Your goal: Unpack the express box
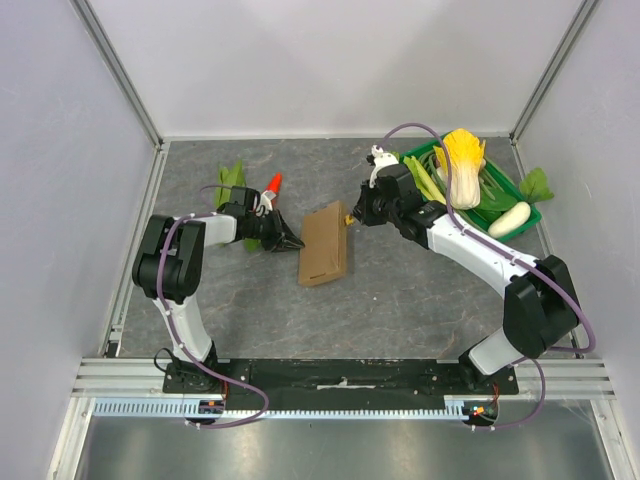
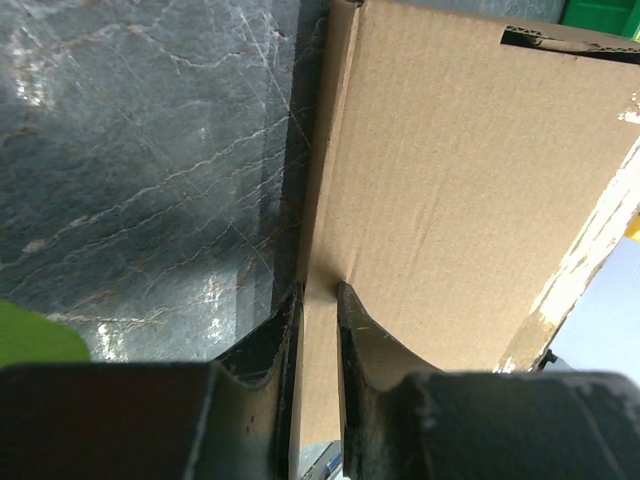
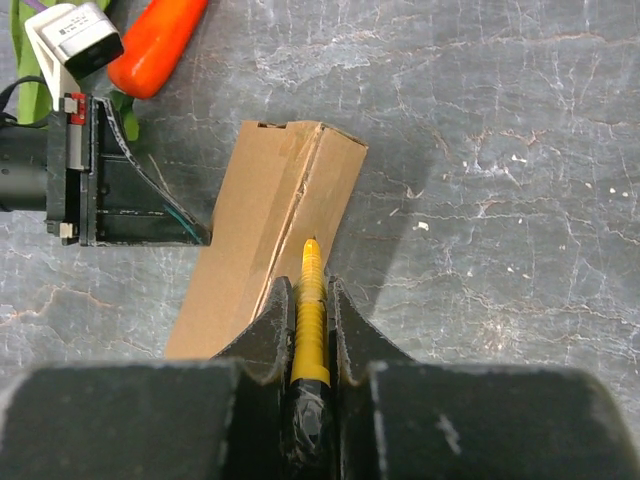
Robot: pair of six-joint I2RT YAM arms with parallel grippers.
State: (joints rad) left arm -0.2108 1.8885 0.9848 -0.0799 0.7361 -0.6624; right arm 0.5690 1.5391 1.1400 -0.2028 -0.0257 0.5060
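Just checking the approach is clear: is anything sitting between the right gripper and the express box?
Nothing visible. The right gripper holds a yellow tool whose tip appears to reach the express box. The left gripper clamps the box's opposite edge, off that path.

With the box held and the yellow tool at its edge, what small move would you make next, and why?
Probably slide the yellow tool in the right gripper forward along the seam of the express box. The tip appears to rest beside that seam, and the left gripper pinches the box's opposite edge, which should steady it.
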